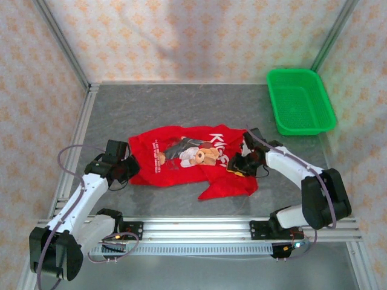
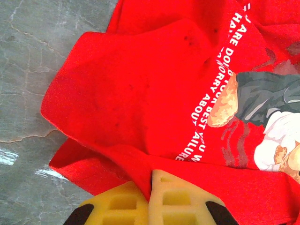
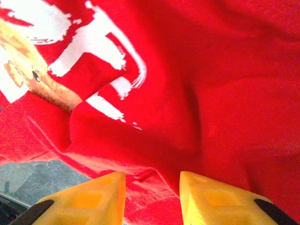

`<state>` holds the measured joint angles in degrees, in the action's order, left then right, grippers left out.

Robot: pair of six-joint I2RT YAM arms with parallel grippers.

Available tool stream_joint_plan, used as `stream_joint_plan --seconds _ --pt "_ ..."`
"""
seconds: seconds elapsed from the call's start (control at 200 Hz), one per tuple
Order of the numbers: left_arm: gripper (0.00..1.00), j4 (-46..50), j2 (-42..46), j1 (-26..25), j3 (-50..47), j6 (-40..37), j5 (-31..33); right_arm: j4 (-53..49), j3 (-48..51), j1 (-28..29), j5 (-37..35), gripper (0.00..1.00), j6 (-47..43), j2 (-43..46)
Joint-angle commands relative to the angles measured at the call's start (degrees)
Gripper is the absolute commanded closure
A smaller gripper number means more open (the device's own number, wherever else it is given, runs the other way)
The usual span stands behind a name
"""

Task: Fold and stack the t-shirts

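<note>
A bright red t-shirt lies crumpled, print side up, in the middle of the grey table, its teddy-bear print and white lettering showing. My left gripper sits at the shirt's left edge; in the left wrist view its yellow fingers are pressed together with a fold of the red t-shirt pinched between them. My right gripper is at the shirt's right side; its yellow fingers stand apart over the shirt's hem, cloth lying between them.
A green plastic mesh basket stands at the back right corner. Bare grey tabletop lies behind the shirt. Patterned walls and metal frame rails enclose the table; an aluminium rail runs along the near edge.
</note>
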<state>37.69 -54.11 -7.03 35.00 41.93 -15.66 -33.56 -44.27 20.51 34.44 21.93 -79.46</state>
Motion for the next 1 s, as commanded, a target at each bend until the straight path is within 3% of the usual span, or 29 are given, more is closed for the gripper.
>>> stream_joint_plan --seconds 0.0,0.36,0.641,0.871,0.996 --pt "1.0 0.7 1.4 0.0 -1.0 0.0 0.8 0.1 -1.4 1.7 -1.4 0.65 -2.8 -1.4" --pt "1.0 1.6 3.0 0.0 -1.7 0.4 1.1 -0.5 -0.9 2.5 -6.2 0.65 -5.8 -3.2" --pt "1.0 2.4 3.6 0.0 -1.8 0.2 1.3 0.5 -0.5 3.5 -2.8 0.64 -8.5 -3.2" --pt "1.0 2.5 3.9 0.0 -2.0 0.3 1.3 -2.0 -1.2 3.7 -8.6 0.64 -7.1 2.9" --pt "1.0 2.4 3.9 0.1 -2.2 0.3 1.4 -3.5 -1.7 3.7 -8.4 0.64 -6.7 5.6"
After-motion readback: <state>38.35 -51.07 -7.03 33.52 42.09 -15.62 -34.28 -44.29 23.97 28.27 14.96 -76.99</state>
